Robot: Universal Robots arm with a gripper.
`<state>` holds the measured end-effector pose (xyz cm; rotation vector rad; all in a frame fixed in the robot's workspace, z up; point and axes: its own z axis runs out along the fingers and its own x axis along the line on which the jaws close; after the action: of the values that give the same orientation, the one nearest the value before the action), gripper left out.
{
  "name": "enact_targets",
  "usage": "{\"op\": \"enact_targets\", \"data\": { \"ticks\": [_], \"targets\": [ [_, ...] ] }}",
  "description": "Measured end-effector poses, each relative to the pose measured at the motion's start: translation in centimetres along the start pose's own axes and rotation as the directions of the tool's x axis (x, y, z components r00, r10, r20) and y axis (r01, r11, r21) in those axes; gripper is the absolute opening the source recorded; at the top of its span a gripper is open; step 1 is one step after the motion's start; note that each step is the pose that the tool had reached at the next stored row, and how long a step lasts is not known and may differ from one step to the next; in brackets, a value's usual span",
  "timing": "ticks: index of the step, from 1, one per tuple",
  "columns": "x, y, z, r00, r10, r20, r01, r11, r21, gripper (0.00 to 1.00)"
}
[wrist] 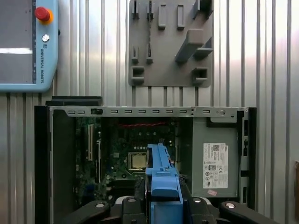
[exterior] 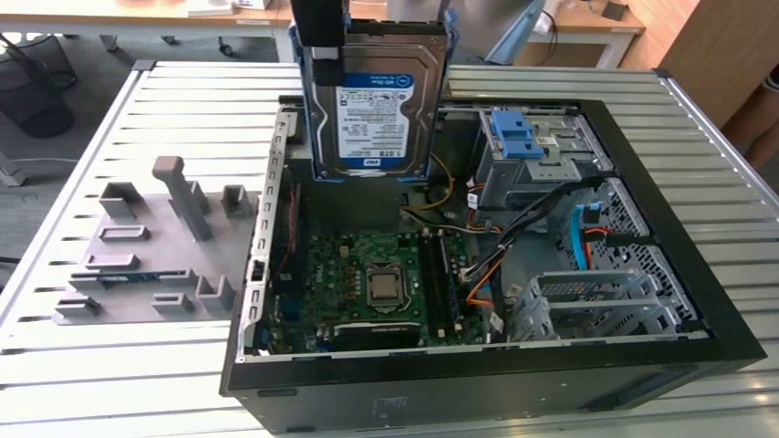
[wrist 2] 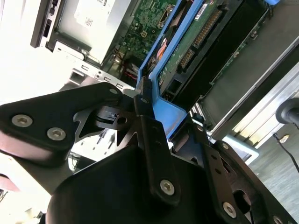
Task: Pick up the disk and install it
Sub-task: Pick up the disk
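The gripper [wrist: 162, 206] is clamped on the disk [exterior: 371, 105], its fingers [wrist 2: 150, 135] closed onto the blue rail [wrist 2: 174, 117] at the disk's upper end, so the drive hangs below the gripper, clear of everything else.

The open computer case [exterior: 487, 376] lies on its side. In the exterior view the disk is above the case, over the wall farthest from that camera. The disk's long axis stands upright and its labelled face is turned towards that camera. The lower end hangs above the case's interior and touches nothing there.

Inside the case, the motherboard [exterior: 365, 283] lies below the disk and towards the near wall. The grey drive cage [exterior: 542, 160], with its blue latch piece [exterior: 517, 137], sits along the same far wall, towards the exterior view's right of the disk and with its top about level with the disk's lower end. A second cage [exterior: 585, 301] is by the near wall on that same side.

As I judge it, the relation that matters is this: the disk stands on end and to one side of the cages, while the bays lie in the case. The disk is lifted but not yet seated in the case
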<state>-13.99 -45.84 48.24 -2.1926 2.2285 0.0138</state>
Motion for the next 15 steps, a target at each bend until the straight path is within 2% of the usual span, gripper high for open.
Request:
{"op": "enact_targets", "data": {
  "ticks": [10,15],
  "targets": [
    [0.56,-2.27,0.04,1.0000,0.000,-0.0001,0.000,1.0000,-0.0001,0.36],
    [1.10,-2.80,0.19,1.0000,0.000,0.0000,0.000,1.0000,0.0005,0.36]
  ]
}}
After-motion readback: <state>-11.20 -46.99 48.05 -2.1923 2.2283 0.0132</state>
